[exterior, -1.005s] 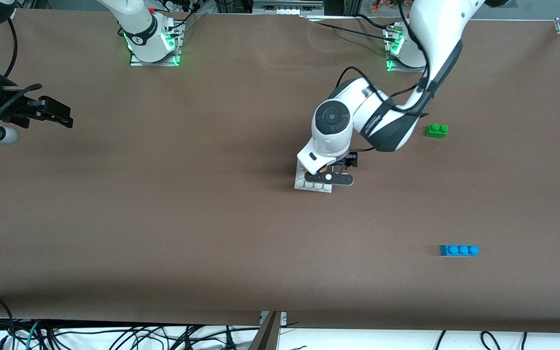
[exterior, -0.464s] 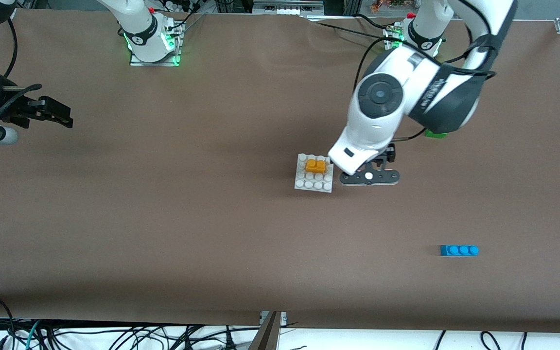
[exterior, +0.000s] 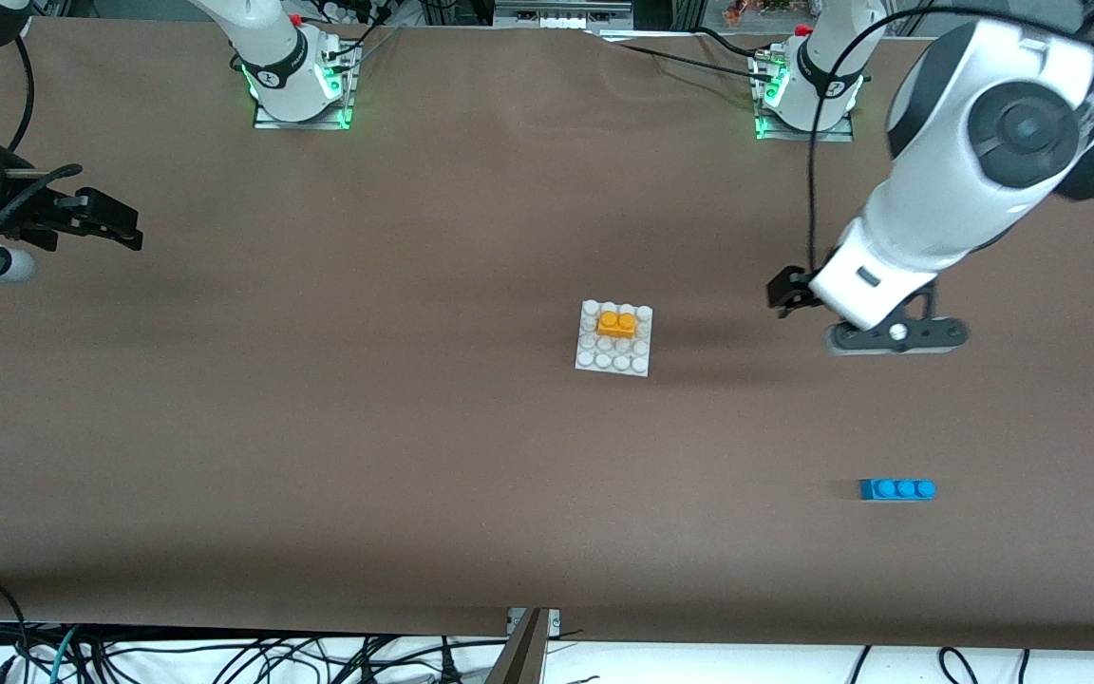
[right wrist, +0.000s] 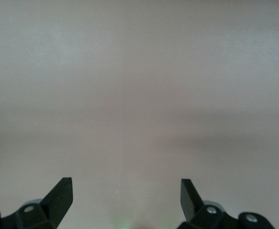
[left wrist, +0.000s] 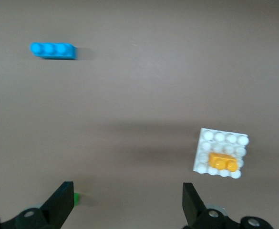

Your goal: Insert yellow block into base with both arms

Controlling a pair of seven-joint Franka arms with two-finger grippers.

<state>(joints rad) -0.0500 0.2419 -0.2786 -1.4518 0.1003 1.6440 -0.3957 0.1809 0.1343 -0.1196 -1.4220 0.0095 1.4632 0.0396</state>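
Right gripper (exterior: 115, 223): jaws spread wide, empty, waiting over bare brown table (exterior: 319, 456) at the right arm's end. Small orange-yellow two-stud plastic block (exterior: 617, 324) sits on the flat white studded square base (exterior: 613, 361), mid-table, along its edge farther from the front camera. Left gripper (left wrist: 127, 202): jaws fully apart, empty, raised over open table toward the left arm's end, well apart from the base.

left pincer (exterior: 894, 334) off yellow block (exterior: 617, 324)

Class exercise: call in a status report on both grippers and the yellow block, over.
Left gripper open, empty, up over bare table. Right gripper open, waiting. Yellow block seated on base. Nothing in the way.
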